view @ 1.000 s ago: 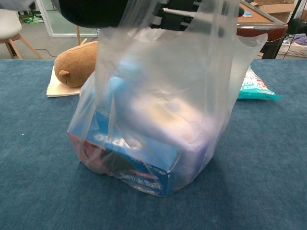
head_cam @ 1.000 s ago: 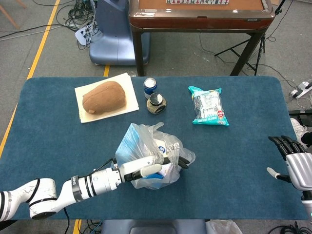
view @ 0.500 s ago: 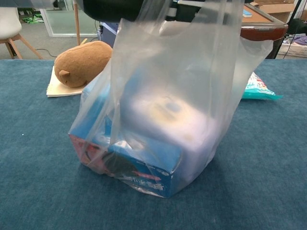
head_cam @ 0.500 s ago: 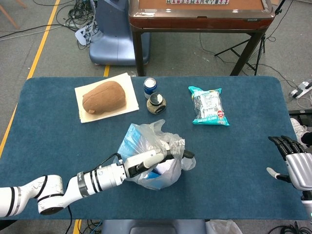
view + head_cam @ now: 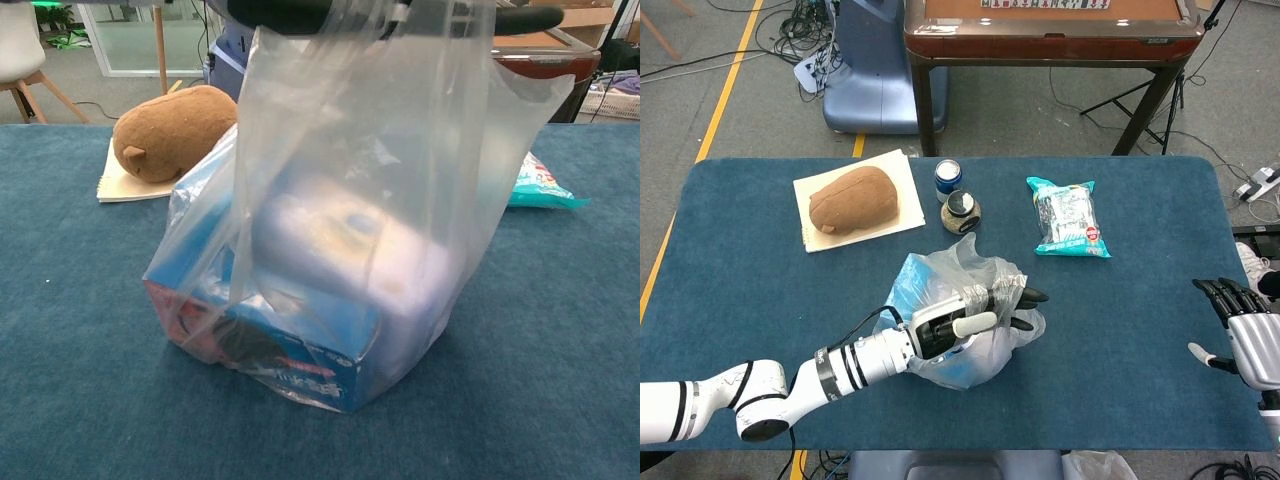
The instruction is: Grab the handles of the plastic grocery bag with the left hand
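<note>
A clear plastic grocery bag (image 5: pixel 950 320) (image 5: pixel 340 230) stands in the middle of the blue table, holding a blue box and a white roll. My left hand (image 5: pixel 975 312) is above it with the bag's handles (image 5: pixel 995 293) gathered over its fingers, the plastic pulled up taut. In the chest view only the dark underside of that hand (image 5: pixel 380 12) shows at the top edge, the handles (image 5: pixel 440 25) hanging from it. My right hand (image 5: pixel 1245 335) hovers at the table's right edge, fingers spread, holding nothing.
A brown plush toy (image 5: pixel 852 198) lies on a cream pad at the back left. A can (image 5: pixel 948 178) and a jar (image 5: pixel 961 211) stand behind the bag. A teal snack packet (image 5: pixel 1068 217) lies at the back right. A wooden table (image 5: pixel 1050 30) stands beyond.
My left hand has moved forward and risen, drawing the handles up and stretching the bag taller. The right hand has stayed put.
</note>
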